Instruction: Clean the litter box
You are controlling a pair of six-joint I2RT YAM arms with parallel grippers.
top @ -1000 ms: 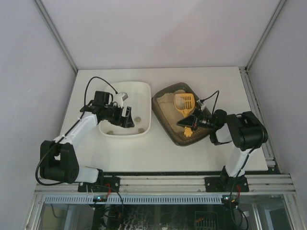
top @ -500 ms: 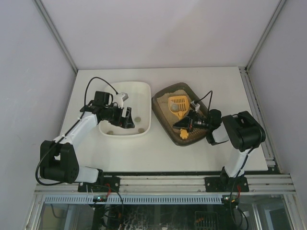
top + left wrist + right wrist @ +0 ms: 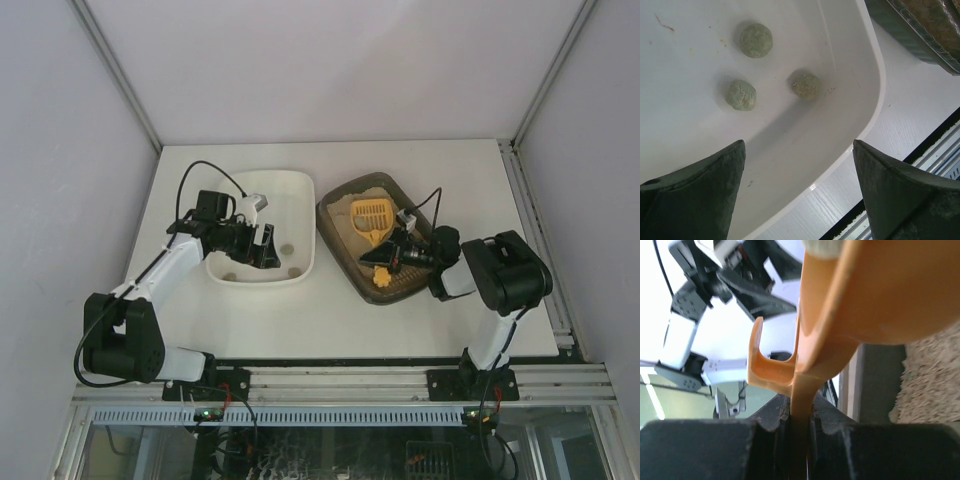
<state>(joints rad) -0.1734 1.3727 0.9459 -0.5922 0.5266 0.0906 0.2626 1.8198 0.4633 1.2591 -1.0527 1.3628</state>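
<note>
Since a second ago, my right gripper (image 3: 388, 258) has drawn the yellow scoop (image 3: 372, 218) leftward in the litter box (image 3: 340, 262), a dark, beige-sanded tray beside the white tub (image 3: 295, 190). Left wrist: my left gripper (image 3: 797, 145) gapes over that tub. Right wrist: fingers (image 3: 715, 450) pinch the scoop.

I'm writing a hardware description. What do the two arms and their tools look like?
The left arm and right arm alternate white link shells with black joint housings. A thin black cable loops off each wrist. The left tool has dark wedge-shaped fingers; the right tool is black too.
</note>
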